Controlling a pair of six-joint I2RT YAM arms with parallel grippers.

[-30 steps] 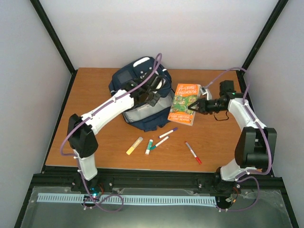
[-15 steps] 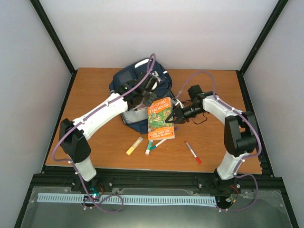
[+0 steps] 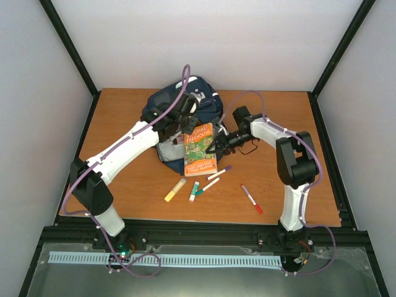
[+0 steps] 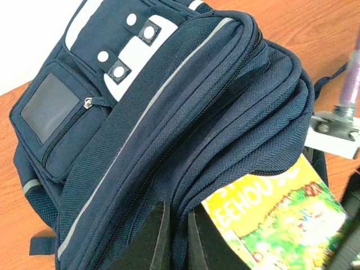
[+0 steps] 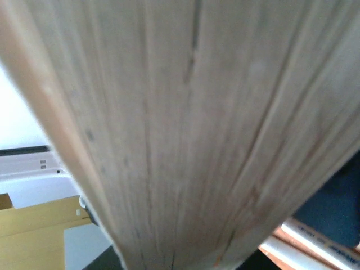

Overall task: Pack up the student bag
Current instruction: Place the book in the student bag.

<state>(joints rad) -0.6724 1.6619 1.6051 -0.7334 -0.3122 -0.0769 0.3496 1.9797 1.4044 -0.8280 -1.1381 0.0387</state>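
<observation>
My left arm (image 3: 124, 151) and right arm (image 3: 272, 132) are white shells with black joints, on black bases (image 3: 286, 235) at seven and five o'clock overhead. A purple cable (image 4: 352, 79) loops along each. My left gripper (image 4: 175, 212) has two dark flat fingers. A grey bracket (image 4: 334, 132) carries screws.

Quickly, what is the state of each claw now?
Left claw: closed, pinching the student bag edge.
Right claw: closed on the book.

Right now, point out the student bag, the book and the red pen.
student bag (image 4: 225, 95), left wrist view, navy top panel.
book (image 3: 198, 154), top external view, middle of the orange cover.
red pen (image 3: 252, 198), top external view, mid-barrel.
</observation>
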